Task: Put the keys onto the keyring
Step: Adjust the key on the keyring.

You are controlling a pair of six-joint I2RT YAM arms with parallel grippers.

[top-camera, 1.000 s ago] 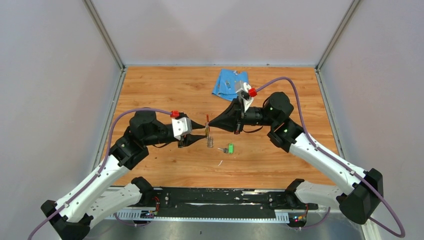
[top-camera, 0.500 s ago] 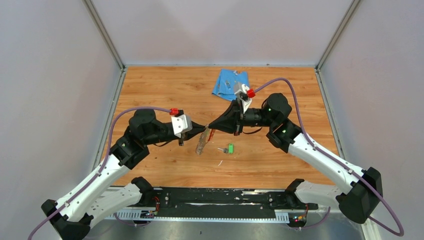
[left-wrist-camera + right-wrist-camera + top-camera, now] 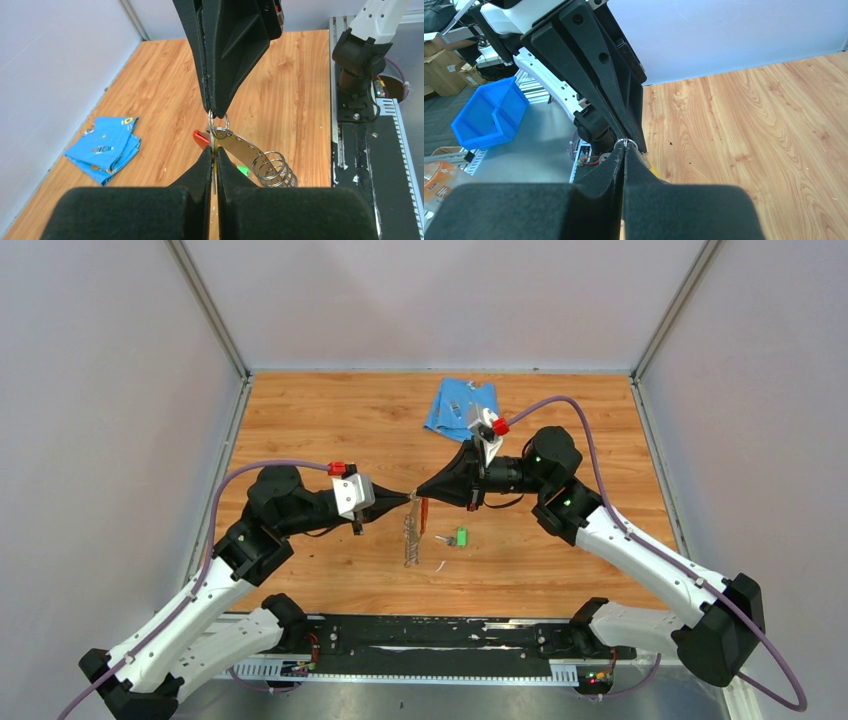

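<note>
2 grippers [image 3: 408, 498] [image 3: 420, 492] tip-to-tip, keyring [image 3: 411, 535] hanging btwn

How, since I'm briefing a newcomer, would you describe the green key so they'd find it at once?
On the wooden table, look near the middle, just right of the hanging silvery keyring. The green key lies on the wood there; nothing else nearby is bright green.

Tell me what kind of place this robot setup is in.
Probably a robotics lab test cell: a wood-grain tabletop walled by plain white panels, with a blue plastic bin and cardboard boxes beyond it.
</note>
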